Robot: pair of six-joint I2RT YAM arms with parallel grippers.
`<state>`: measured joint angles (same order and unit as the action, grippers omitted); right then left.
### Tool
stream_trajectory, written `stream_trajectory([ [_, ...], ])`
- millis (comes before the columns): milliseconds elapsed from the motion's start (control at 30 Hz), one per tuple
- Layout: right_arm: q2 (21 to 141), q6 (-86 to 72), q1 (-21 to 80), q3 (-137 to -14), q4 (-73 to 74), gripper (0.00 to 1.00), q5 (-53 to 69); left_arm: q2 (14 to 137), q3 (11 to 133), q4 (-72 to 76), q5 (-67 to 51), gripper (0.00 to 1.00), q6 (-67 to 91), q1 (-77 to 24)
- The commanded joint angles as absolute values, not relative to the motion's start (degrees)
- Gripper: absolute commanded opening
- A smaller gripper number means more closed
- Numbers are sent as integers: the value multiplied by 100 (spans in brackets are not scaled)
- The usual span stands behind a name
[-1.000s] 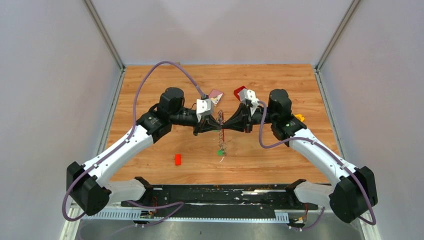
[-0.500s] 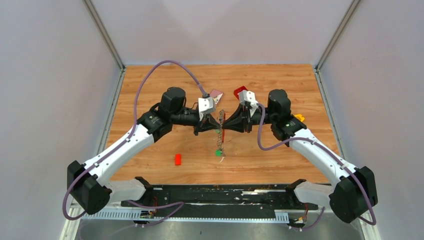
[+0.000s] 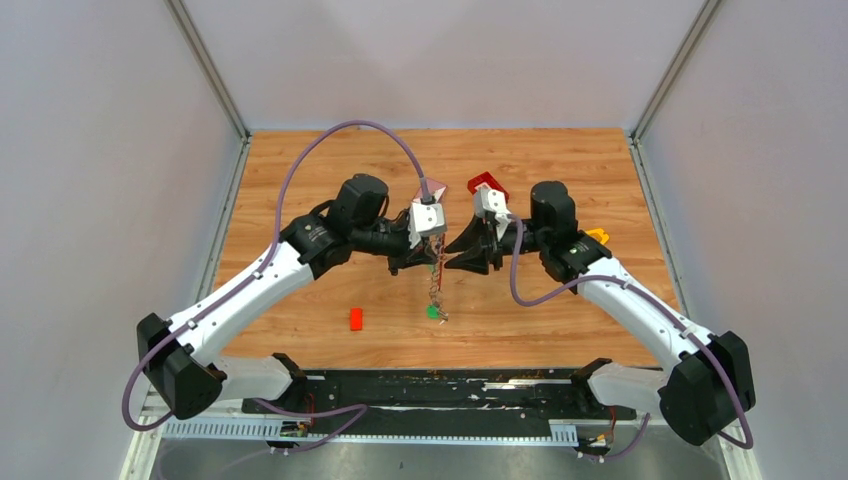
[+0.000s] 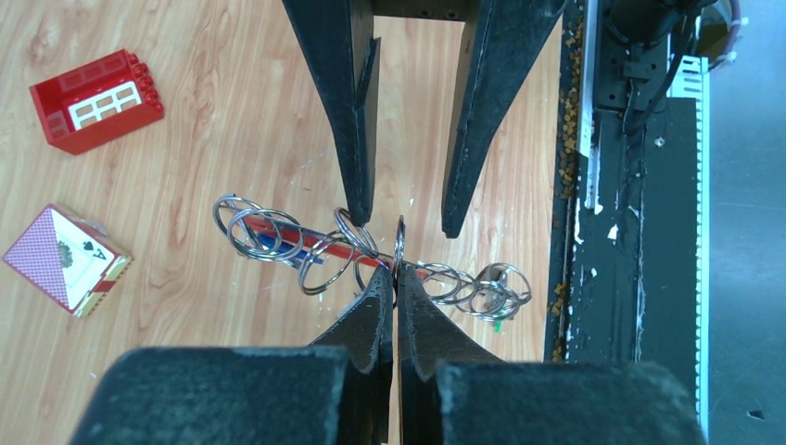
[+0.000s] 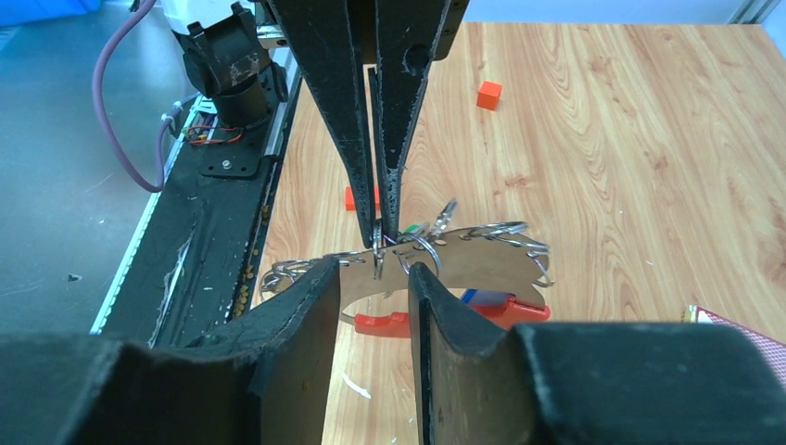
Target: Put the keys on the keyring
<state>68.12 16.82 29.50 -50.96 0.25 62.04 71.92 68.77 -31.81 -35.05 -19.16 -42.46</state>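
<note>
Two claws meet above the tabletop. The left wrist view shows the left claw pinched on a ring of the keyring; the right claw stands apart. Overhead shows the chain held roughly level from back to front, green key foremost.

White arm links, black joints, purple cables

hidden: keyring top under left claw | too small: keys | cut off: card
</note>
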Motion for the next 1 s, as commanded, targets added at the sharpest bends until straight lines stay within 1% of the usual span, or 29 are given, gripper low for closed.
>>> stream_trajectory([
  [0,6866,1906,3042,-5285,140,33,6280,7187,7239,-3366,-3235,0,-2187,-4411],
  [100,6894,1915,3082,-5307,150,30,6331,7243,7317,-3465,-3132,0,-2221,-4476],
  [367,6868,1916,3133,-5337,176,28,6434,7355,7422,-3618,-2965,0,-2274,-4570],
  [633,6935,1907,3215,-5325,167,23,6420,7374,7418,-3605,-3007,0,-2284,-4606],
  [667,6955,1909,3218,-5326,165,22,6400,7373,7414,-3604,-3016,0,-2278,-4606],
  [733,6988,1910,3230,-5330,170,16,6357,7374,7418,-3608,-3029,0,-2276,-4614],
  [967,7037,1915,3284,-5353,192,15,6256,7355,7395,-3581,-3100,0,-2266,-4614],
])
